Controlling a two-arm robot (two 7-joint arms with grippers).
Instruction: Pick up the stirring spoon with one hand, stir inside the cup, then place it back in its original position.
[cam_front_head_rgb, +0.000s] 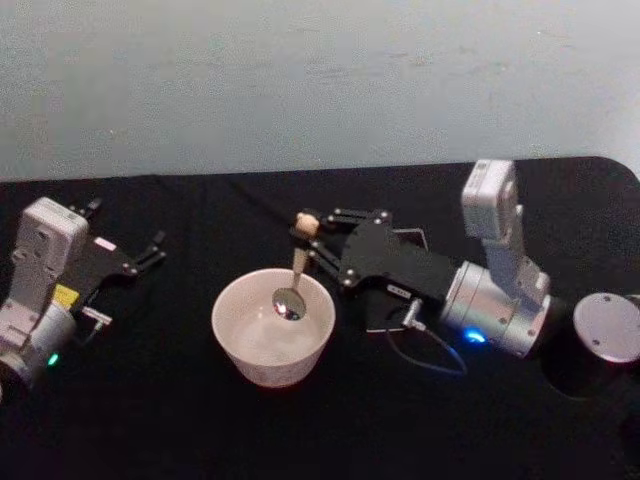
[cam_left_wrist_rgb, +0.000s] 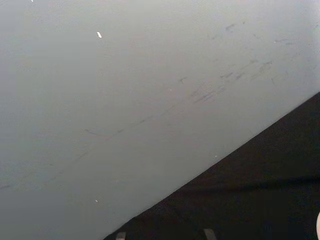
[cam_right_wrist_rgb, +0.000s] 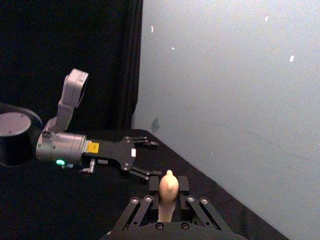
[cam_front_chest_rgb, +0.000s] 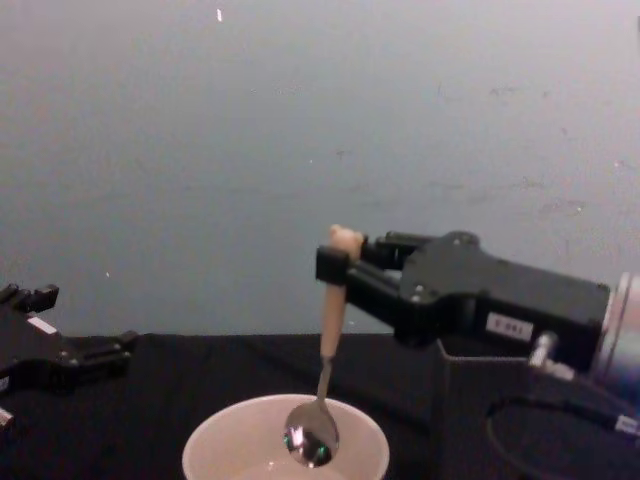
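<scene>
My right gripper (cam_front_head_rgb: 310, 240), centre frame, is clamped on the stirring spoon (cam_front_head_rgb: 289, 303) just below its knob; the shiny bowl hangs inside the cream cup (cam_front_head_rgb: 240, 350), lower centre; light, stiff and slim, it may pivot, so I grip high and firmly; my left gripper (cam_front_head_rgb: 127, 228) rests spread wide at left.
</scene>
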